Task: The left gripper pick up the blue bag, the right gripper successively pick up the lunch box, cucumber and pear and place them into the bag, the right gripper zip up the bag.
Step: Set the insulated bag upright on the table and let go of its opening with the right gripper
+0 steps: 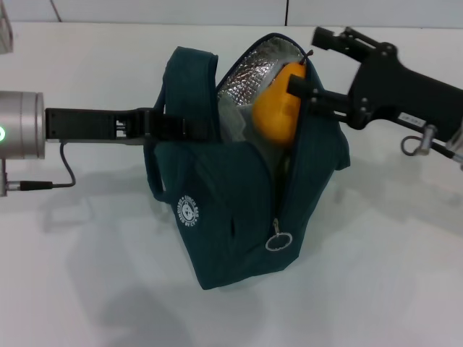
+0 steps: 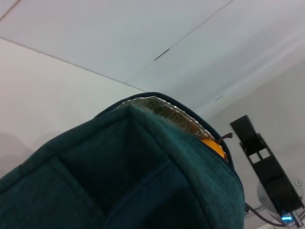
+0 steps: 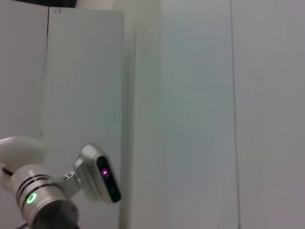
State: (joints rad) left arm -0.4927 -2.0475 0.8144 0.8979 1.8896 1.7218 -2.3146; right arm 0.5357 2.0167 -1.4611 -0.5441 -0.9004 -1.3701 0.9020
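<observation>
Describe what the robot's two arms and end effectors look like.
Both are black with black two-fingered claws. The left end effector follows a silver cylindrical joint with a green light and a thin black cable. The right end effector arm carries a small white label and a silver ring.

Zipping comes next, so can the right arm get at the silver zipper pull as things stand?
Probably yes: the zipper pull hangs exposed on the blue bag, nothing covering it. The right gripper must first leave the pear.

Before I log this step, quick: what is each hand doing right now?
Left hand: closed on the blue bag by its handle.
Right hand: at the bag's open mouth, opening beside the pear.
</observation>
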